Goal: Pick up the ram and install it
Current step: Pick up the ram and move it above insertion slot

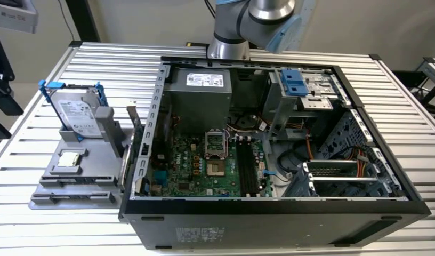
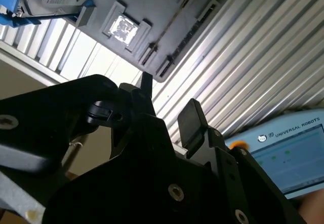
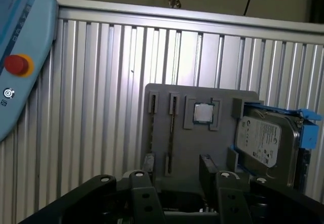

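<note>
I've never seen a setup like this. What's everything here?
Table: one, silver slatted metal, under everything.
Computer case: one, black, open, lying on the table.
Green board: one, inside the case.
Holder tray: one, grey, at the exterior view's left of the case.
Hard drive: one, silver with blue frame, upright in the tray.
Processor chip: one, silver, flat in a tray recess.
Ram: two, thin sticks seen edge-on, colour unclear, each standing in a tray slot.
Control tablet: one, light blue with red button, in both wrist views.
Robot arm: one, grey with light blue caps, at the case's far side.
Hand: one, black, open, empty, apart from the tray.
</note>
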Available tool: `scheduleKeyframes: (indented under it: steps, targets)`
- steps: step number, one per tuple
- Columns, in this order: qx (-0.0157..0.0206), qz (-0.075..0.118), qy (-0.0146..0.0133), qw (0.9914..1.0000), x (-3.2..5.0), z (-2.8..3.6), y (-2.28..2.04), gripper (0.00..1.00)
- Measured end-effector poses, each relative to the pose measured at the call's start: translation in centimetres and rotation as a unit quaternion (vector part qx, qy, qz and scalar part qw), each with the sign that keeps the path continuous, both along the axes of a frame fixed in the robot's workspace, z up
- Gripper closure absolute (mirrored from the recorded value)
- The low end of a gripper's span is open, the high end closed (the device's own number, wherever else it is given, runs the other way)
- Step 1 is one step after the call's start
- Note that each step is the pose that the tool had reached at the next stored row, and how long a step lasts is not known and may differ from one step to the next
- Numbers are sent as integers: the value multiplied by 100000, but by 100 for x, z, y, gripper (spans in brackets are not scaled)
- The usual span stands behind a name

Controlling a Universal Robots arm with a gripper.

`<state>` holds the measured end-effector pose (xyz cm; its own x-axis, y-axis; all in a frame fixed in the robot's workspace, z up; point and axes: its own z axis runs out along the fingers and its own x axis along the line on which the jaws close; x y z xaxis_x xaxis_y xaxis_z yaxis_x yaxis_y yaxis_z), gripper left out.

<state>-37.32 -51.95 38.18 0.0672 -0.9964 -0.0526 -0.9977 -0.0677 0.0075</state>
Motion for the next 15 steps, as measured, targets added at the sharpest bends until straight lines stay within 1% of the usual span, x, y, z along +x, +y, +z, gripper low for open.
scheduleKeyframes:
  steps: [9,15]
  targets:
    - [1,-145,5,100000,22,-114,0,0]
    - [3,-162,5,100000,40,-201,-1,0]
